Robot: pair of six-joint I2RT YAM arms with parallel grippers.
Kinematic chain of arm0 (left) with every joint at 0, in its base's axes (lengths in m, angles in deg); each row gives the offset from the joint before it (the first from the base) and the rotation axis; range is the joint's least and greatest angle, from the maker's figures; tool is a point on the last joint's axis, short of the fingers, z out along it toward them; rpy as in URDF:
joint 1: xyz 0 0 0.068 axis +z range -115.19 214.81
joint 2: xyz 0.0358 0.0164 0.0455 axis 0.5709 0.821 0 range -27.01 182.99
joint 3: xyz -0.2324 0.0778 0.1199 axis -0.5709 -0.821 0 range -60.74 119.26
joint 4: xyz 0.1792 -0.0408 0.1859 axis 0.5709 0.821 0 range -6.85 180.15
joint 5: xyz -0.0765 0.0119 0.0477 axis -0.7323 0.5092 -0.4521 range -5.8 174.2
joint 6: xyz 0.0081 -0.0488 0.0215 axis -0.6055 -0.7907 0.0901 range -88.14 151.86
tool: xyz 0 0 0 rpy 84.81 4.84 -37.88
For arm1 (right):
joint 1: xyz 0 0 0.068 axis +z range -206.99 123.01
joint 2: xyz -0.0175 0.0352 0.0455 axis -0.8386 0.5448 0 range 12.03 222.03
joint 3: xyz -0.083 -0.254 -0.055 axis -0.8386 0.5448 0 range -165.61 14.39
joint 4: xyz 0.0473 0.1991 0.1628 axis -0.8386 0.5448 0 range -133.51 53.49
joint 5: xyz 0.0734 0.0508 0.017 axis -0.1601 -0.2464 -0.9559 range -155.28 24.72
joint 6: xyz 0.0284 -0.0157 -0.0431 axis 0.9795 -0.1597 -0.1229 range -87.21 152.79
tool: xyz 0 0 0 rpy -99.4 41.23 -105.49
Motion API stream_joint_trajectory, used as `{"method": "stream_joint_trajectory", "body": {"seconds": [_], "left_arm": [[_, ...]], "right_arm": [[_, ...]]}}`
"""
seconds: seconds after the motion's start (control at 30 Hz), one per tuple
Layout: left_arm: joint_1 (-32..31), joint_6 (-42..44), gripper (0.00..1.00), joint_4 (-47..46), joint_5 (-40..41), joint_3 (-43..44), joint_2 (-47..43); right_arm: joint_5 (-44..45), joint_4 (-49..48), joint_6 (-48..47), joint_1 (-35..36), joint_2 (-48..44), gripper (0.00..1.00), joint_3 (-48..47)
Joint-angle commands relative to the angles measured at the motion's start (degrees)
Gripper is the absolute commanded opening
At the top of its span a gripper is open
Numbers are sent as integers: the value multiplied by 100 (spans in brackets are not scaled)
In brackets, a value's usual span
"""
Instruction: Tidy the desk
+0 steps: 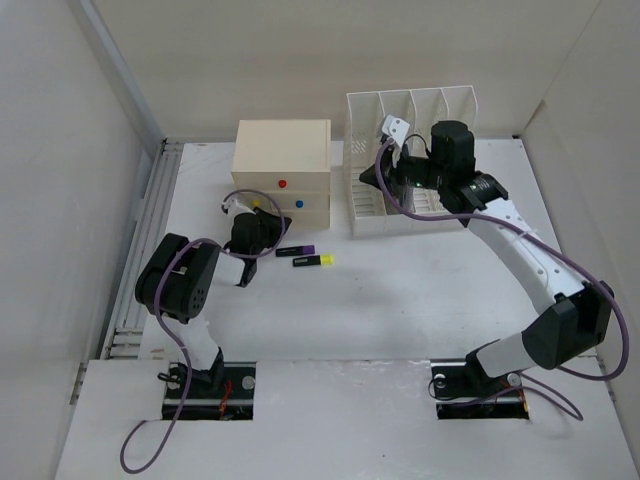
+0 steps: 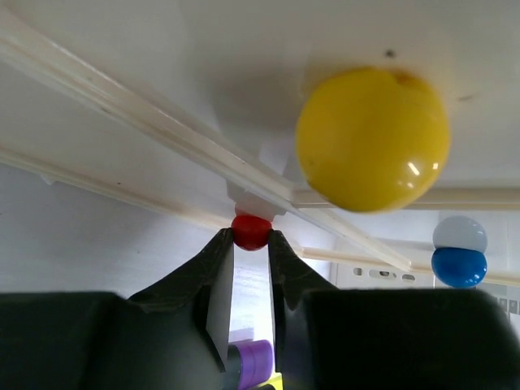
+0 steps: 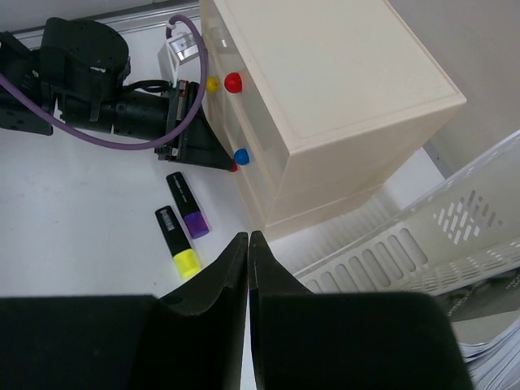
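Top external: the desk (image 1: 420,300) spreads wide, drawer box (image 1: 281,150) at its back; left gripper (image 2: 250,242) pinched tight on a tiny red knob (image 2: 251,229); right gripper (image 3: 248,244) closed, empty. Likely trouble: a skewed pull slips off the knob or drags the box.

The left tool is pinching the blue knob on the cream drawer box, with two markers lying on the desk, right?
Not quite: the left tool pinches a red knob, not the blue knob, which sits untouched to the side, as the left wrist view shows. The drawer box, purple marker and yellow marker on the desk are as you said.
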Motion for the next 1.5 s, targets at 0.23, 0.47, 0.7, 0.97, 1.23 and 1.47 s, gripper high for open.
{"method": "stream_joint_trajectory", "body": {"seconds": [0.23, 0.47, 0.7, 0.97, 1.23, 1.47], "left_arm": [[-190, -67, 3, -493, -5, -446, -278], [-480, -200, 2, -1038, 57, -1633, -823], [-683, -200, 2, -934, 303, -2153, -1421], [-560, -95, 16, -705, 435, -1644, -1369], [-331, -147, 33, -591, 330, -845, -851], [-226, -95, 33, -538, 329, -369, -253]], "right_arm": [[-538, -360, -71, -46, -85, 9, 141], [-591, -166, -318, 59, 21, 10, 141], [-643, -166, -370, 60, 21, 10, 88], [-644, -114, -370, 60, 73, 12, 88], [-644, -114, -423, 60, 73, 12, 88], [-644, -114, -423, 60, 73, 13, 141]]}}
